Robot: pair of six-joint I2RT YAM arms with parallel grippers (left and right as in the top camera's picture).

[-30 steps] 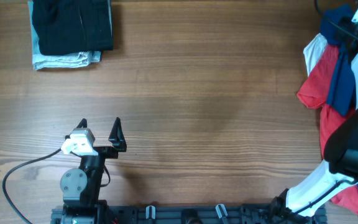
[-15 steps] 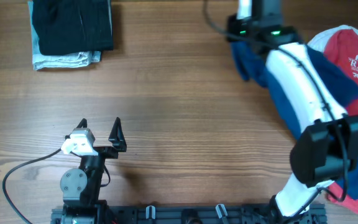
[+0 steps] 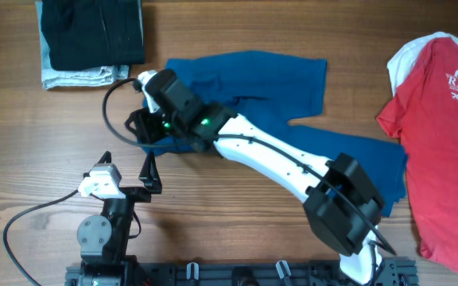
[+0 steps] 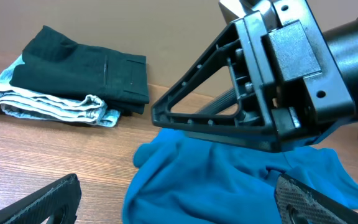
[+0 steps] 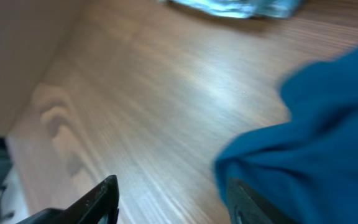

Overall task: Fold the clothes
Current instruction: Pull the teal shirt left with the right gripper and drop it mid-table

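overhead only — red T-shirt (image 3: 440, 119) | right wrist — right gripper (image 5: 173, 202) agape, blue shirt (image 5: 316, 137)

1. Bench top (image 3: 293, 199): mid-brown wood with fine, darker grain lines running from left edge to right edge.
2. Short-sleeved shirt (image 3: 253, 75), centre, towards the far edge: plain deep blue. It reads as a brighter blue in the left wrist view (image 4: 229, 180).
3. T-shirt (image 3: 440, 119), right edge: red body, white sleeve and neck edge, white lettering on the chest.
4. Folded garment (image 3: 94, 32), far-left corner: black, plain.
5. Folded piece (image 3: 82, 77) beneath it: pale grey-blue, with lighter, near-white edges.
6. Right arm (image 3: 269, 151): white shell, black joints, and a small green light (image 3: 205, 121) near the wrist.
7. Left gripper (image 3: 127, 156): black fingers, a white block at one side, a black cable (image 3: 22, 222).
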